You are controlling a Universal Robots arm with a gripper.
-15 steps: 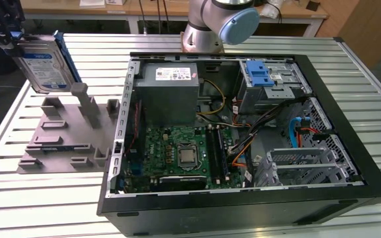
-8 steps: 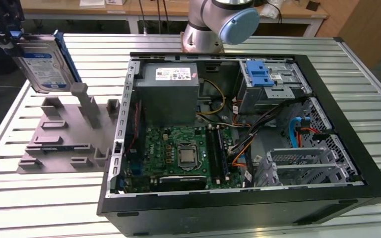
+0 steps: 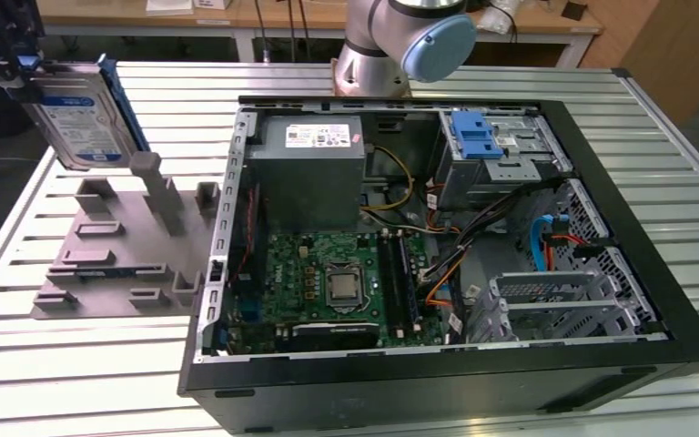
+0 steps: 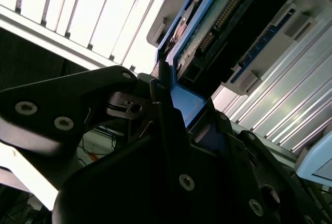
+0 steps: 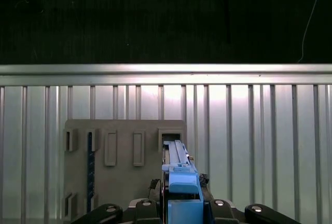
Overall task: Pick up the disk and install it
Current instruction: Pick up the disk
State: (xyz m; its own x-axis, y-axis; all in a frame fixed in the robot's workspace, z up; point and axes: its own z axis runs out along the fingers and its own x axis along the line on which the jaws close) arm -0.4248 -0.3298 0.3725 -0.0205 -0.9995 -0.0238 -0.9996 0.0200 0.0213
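**Disk held on edge above the fixture**

The disk (image 3: 83, 114) hangs in the air over the exterior view's left part of the table (image 3: 70, 364). It stands on edge, with its white-and-blue label turned to the camera and its blue frame running down the far side. The gripper (image 3: 15, 64) has it by the upper end. In both wrist views the blue frame sits pinched between the black jaws, so they are closed on the disk, not spread.

Under it lies the grey fixture (image 3: 119, 246), with upright posts and slots. The disk's lower end looks clear of the posts, though by how much I cannot tell.

To the exterior view's right stands the open computer case (image 3: 422, 391). Inside it are the power supply (image 3: 313, 168), the drive cage (image 3: 495, 150) with its blue latch, and loose cables (image 3: 447, 218) beside the cage.

I judge the step in hand to be the carry. The hold is at one end only (a long lever below the jaws), so slow, even motion should keep the disk from swinging or slipping. The lower edge wants height enough to pass the tallest post and the case's rim. The disk is best kept square to the jaws throughout.
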